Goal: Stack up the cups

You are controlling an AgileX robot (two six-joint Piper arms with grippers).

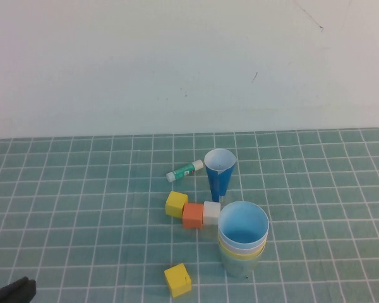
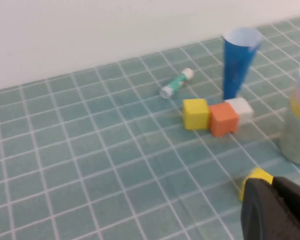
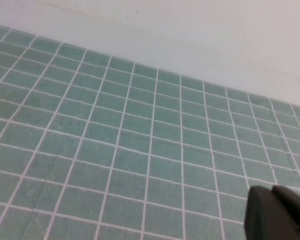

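Left gripper, clenched and empty, is moving at my near-left worktop corner; right gripper, likewise clenched and empty, is hovering over bare green grid mat. I am seeing the cups nested upright right of centre, light blue innermost. Beside them are lying white, orange and yellow blocks, a dark blue cone cup, a glue stick and another yellow block.

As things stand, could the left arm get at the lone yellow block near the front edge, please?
Probably yes: the left hand, shut, is at the near left corner, and bare mat lies between it and the yellow block. The right hand is shut, over bare mat.
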